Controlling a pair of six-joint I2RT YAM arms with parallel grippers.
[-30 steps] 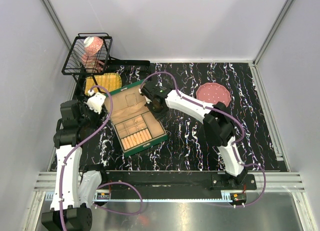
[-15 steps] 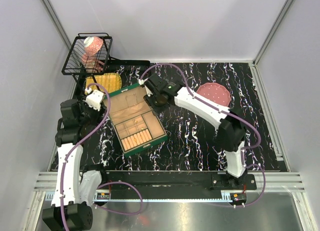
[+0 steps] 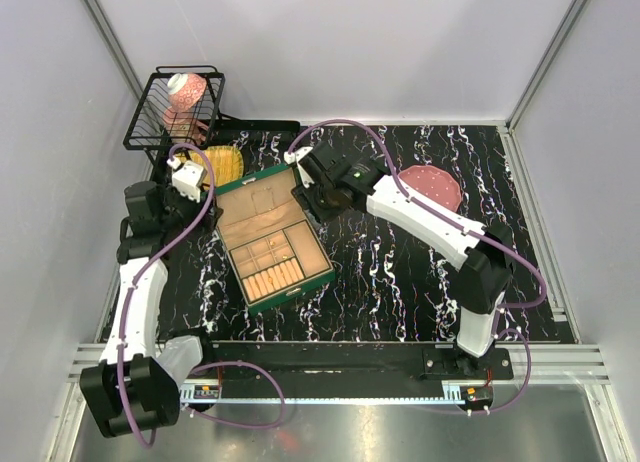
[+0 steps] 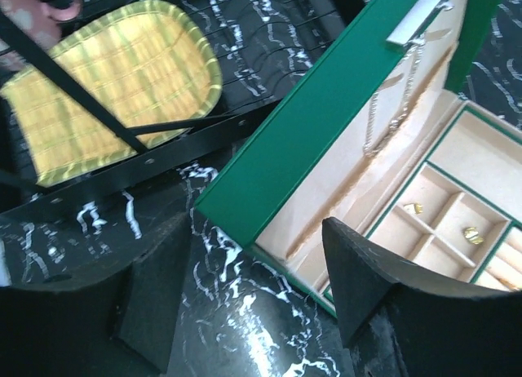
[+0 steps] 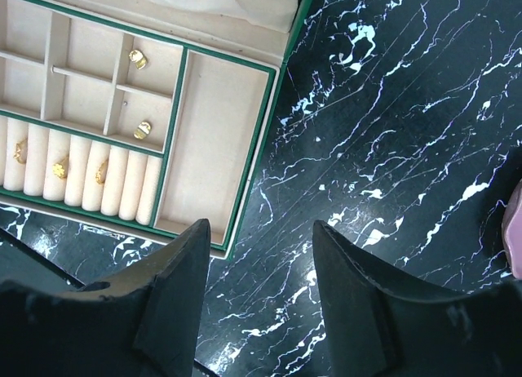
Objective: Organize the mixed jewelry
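We find the open jewelry box (image 3: 270,244) on the left half of the table (image 3: 400,282), lid (image 4: 302,132) on its far side, with jewelry pieces (image 5: 139,60) in its small compartments and in the ring rolls (image 5: 57,169) along its near edge. Far left behind it, a wire basket (image 3: 175,107) holds a cup (image 3: 185,90) above a dish (image 3: 210,165); the plate (image 3: 430,187) lies well apart, far right. The left gripper (image 4: 257,238) hangs at the lid's left, the right gripper (image 5: 261,230) over the table just right of the box.

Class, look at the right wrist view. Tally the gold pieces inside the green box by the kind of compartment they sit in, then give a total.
Gold pieces in square compartments: 2
Gold pieces in ring slots: 3
Total: 5
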